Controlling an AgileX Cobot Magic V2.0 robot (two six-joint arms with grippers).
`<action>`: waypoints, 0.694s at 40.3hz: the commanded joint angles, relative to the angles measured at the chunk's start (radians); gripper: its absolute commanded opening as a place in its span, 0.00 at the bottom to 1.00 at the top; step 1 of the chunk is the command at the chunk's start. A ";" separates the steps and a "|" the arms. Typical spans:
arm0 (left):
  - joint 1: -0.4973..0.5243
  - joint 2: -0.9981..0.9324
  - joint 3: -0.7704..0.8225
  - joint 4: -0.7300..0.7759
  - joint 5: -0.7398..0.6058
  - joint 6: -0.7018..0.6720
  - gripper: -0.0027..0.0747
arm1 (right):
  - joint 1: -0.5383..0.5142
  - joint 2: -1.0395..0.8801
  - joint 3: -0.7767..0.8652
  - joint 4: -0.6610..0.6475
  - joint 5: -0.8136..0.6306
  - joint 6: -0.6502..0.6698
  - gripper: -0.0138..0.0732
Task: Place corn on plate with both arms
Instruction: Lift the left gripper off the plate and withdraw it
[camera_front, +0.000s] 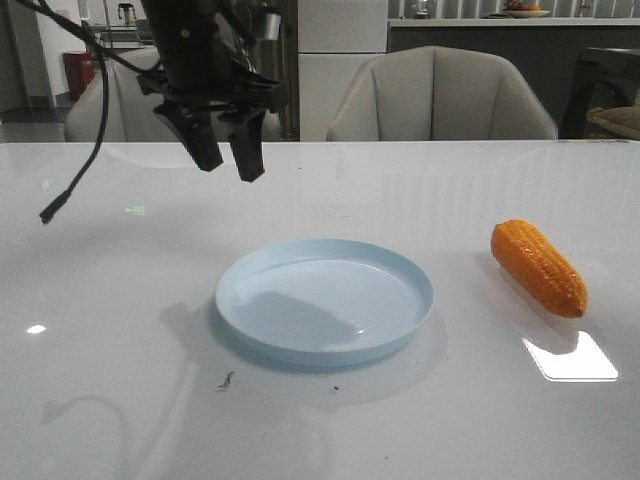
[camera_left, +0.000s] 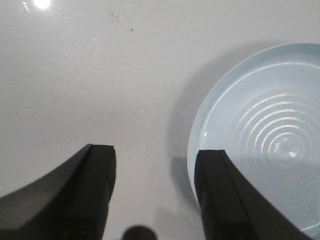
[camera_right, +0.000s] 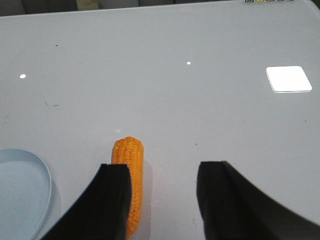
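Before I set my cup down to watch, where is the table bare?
Bare white tabletop lies left of the round pale blue plate, under the raised, open left pincer. A narrower gap separates the plate from the bumpy orange corn cob. The right side is busiest.

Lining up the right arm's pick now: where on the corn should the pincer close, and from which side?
Grip the corn across its thick middle, coming straight down from above. It lies flat on the table, right of the plate, so only its top and long flanks are free. The right pincer is open, with one finger already overlapping the cob; shifting to straddle it seems wise.
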 joint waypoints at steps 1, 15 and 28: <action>0.017 -0.110 -0.032 0.005 0.027 -0.040 0.58 | -0.001 -0.009 -0.034 -0.010 -0.075 -0.001 0.65; 0.176 -0.339 -0.020 0.025 -0.084 -0.086 0.58 | -0.001 -0.009 -0.034 -0.010 -0.066 -0.001 0.65; 0.437 -0.748 0.427 0.017 -0.312 -0.048 0.58 | -0.001 -0.009 -0.034 -0.010 -0.047 -0.001 0.65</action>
